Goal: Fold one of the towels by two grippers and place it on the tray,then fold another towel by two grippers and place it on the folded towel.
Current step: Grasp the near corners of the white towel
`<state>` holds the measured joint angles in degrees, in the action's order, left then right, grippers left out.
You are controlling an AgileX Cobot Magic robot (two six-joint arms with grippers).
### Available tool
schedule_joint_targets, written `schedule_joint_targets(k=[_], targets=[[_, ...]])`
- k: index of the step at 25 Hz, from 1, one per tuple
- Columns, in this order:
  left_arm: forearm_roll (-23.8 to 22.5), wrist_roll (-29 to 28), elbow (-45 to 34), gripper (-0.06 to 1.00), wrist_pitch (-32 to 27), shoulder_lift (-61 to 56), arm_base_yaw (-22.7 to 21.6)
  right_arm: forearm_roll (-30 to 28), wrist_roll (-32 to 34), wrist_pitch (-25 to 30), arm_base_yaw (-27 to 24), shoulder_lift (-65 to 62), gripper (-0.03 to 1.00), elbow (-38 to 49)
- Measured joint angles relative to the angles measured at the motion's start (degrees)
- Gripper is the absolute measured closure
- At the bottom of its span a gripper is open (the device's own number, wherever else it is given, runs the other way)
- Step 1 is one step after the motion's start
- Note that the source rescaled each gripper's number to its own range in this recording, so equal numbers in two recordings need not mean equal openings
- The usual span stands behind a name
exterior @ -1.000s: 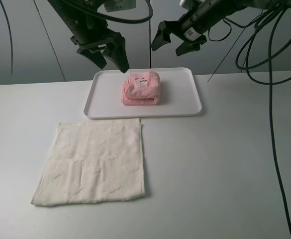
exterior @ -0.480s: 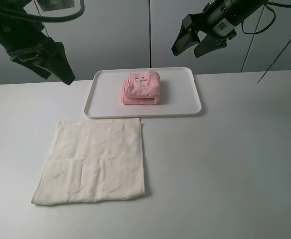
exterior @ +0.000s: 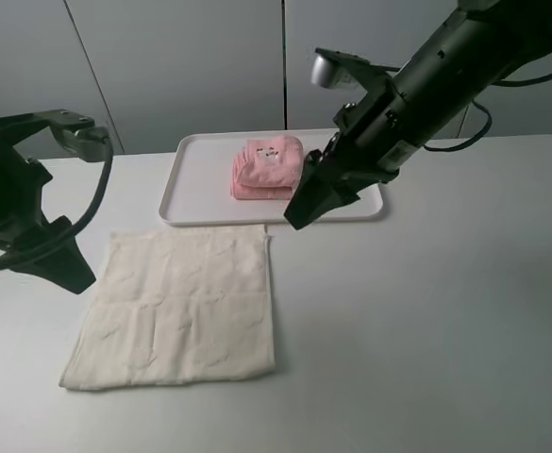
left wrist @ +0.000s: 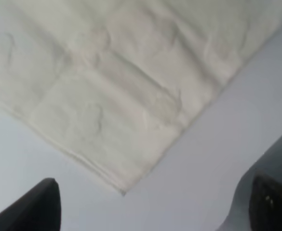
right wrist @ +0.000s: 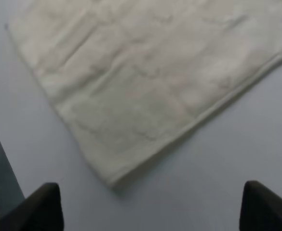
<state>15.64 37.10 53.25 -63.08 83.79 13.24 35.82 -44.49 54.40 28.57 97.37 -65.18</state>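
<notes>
My left gripper (exterior: 73, 276) stands wide and empty beside the cream towel (exterior: 181, 307), on its side toward the surface's (exterior: 426, 311) left edge. My right gripper (exterior: 299, 215) hangs near the towel's far right corner, also wide, holding nothing. The towel lies flat toward the near left corner. The pink towel (exterior: 268, 168) sits folded on the tray (exterior: 195, 189) by the far edge.

You have the pale pink towel (exterior: 268, 168) folded in a bundle on the white tray (exterior: 196, 181), the cream towel (exterior: 181, 307) flat, unfolded, just beside the tray's near rim.
</notes>
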Motion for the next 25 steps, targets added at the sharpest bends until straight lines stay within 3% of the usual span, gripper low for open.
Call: schedule_joint_targets(k=[3, 6, 10, 16, 20, 25], targets=[[-0.33, 4.63, -2.5, -0.06, 1.11, -0.1, 0.0, -7.73, -0.32, -2.58, 7.72, -0.03, 0.17, 0.0], [-0.94, 8.43, -4.56, -0.06, 3.22, -0.1, 0.0, -13.16, -5.88, -3.2, 13.3, -0.14, 0.17, 0.0], [-5.28, 12.54, -7.65, -0.06, 6.77, -0.1, 0.0, -15.75, -8.39, -6.96, 18.24, -0.14, 0.17, 0.12], [-10.97, 16.93, -12.35, -0.06, 11.77, -0.22, 0.0, -17.32, -7.13, -11.63, 22.14, 2.53, -0.01, 0.12], [-11.95, 17.99, -15.32, -0.06, 15.46, -0.22, 0.55, -19.04, -5.44, -12.1, 23.98, 5.82, -0.03, 0.21], [-15.97, 17.5, -21.17, -0.06, 22.02, -0.24, 6.02, -19.37, -4.78, -13.76, 25.25, 8.61, -0.03, 0.34]])
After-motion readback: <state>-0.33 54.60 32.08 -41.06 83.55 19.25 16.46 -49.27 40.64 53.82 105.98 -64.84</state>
